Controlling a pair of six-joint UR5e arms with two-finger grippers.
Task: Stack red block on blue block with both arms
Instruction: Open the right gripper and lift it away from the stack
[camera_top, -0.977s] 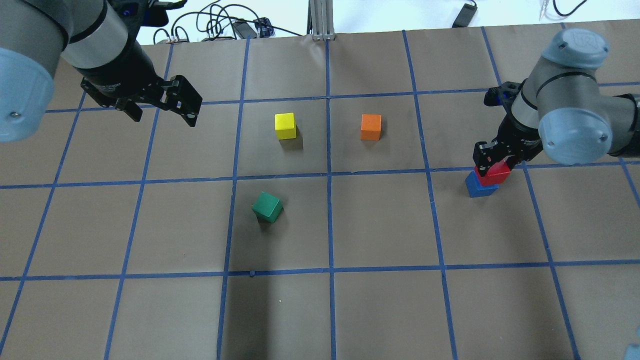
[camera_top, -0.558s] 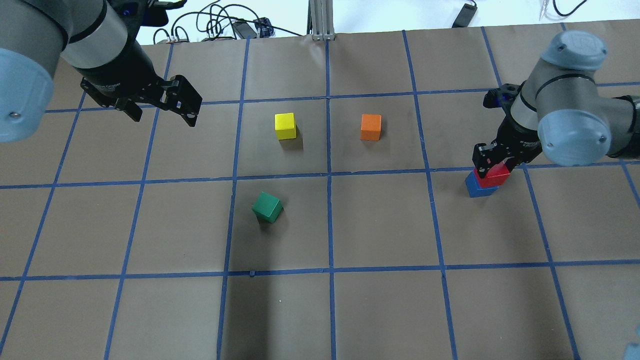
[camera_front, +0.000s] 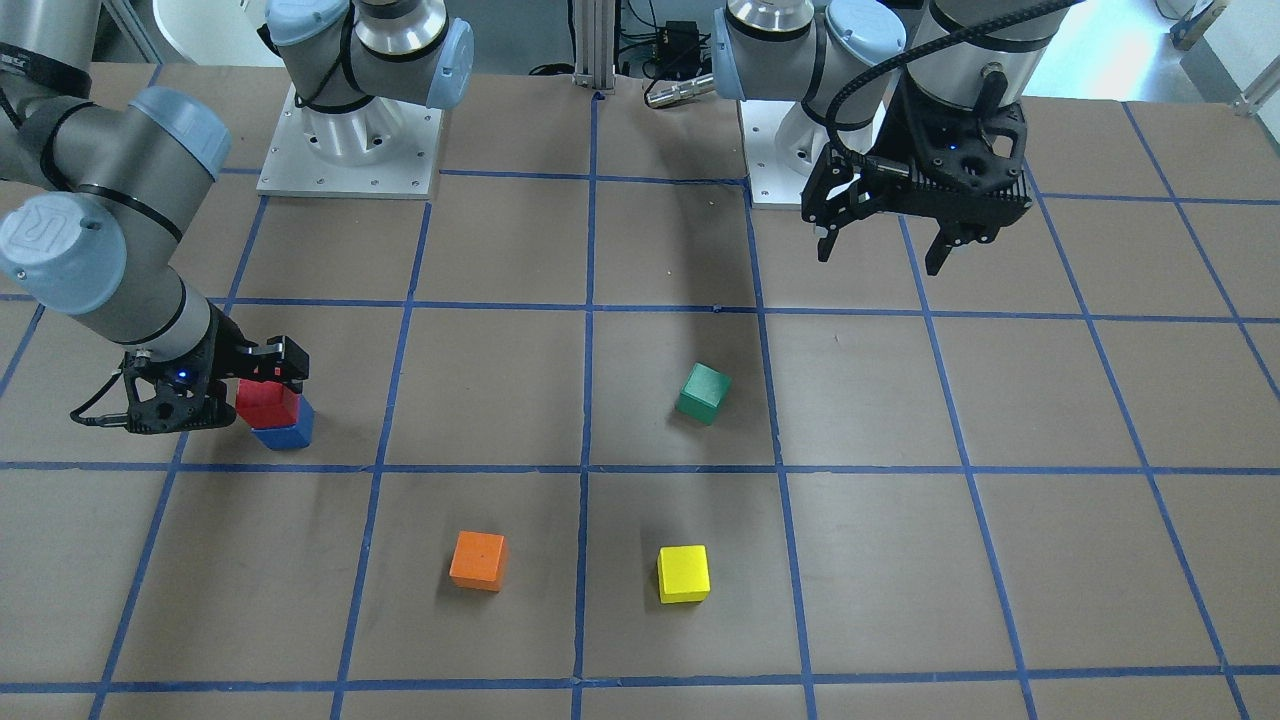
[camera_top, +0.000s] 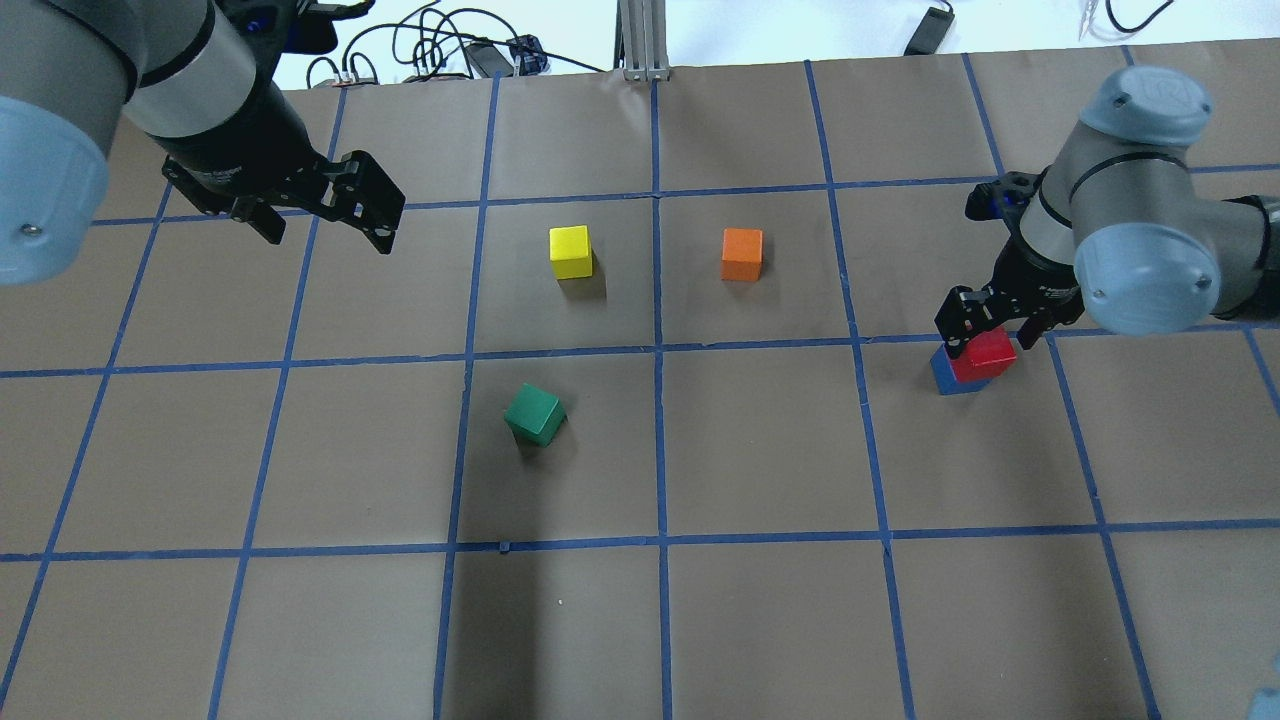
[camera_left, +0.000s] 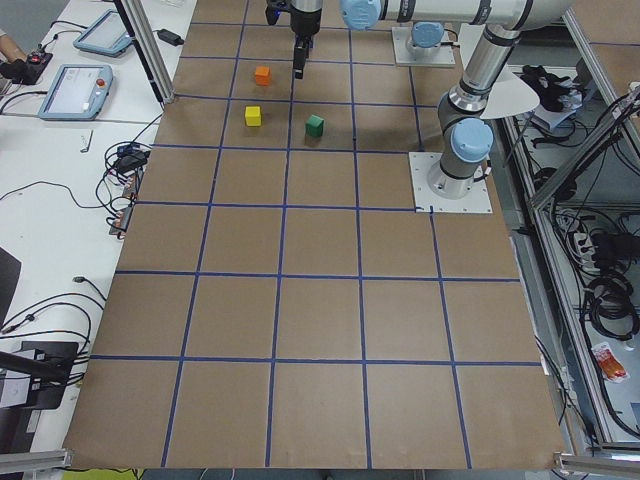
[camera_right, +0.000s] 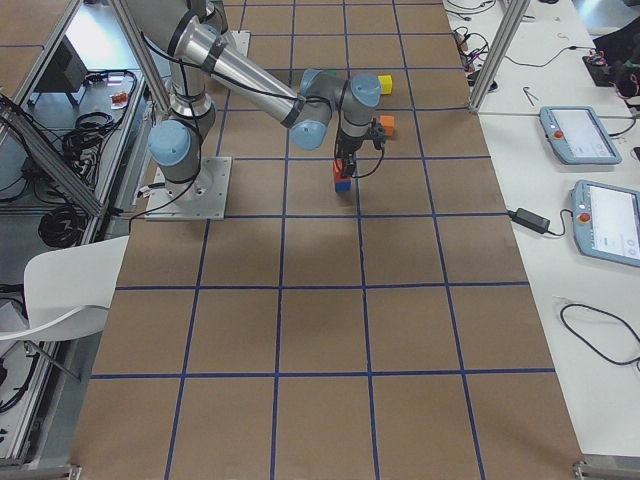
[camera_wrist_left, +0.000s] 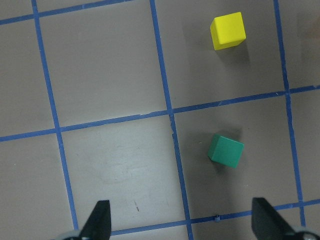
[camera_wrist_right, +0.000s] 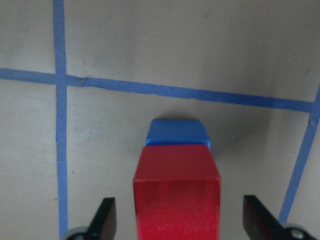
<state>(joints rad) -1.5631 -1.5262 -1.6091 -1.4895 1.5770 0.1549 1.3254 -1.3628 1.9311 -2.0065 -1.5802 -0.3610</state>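
The red block (camera_wrist_right: 176, 190) sits atop the blue block (camera_wrist_right: 176, 133), with the right hand (camera_wrist_right: 179, 210) spread open astride it and not touching, and the left hand (camera_top: 328, 238) open well away; a light, rigid, matte cube, I'd say, best pinched across opposite flat faces.

A yellow cube (camera_top: 570, 252) and an orange cube (camera_top: 741, 254) stand apart toward the far edge of the desk (camera_top: 760, 620); a green cube (camera_top: 534, 414), askew to the blue tape grid (camera_top: 658, 350), lies nearer the middle. Cables (camera_top: 430, 45) trail past that edge.
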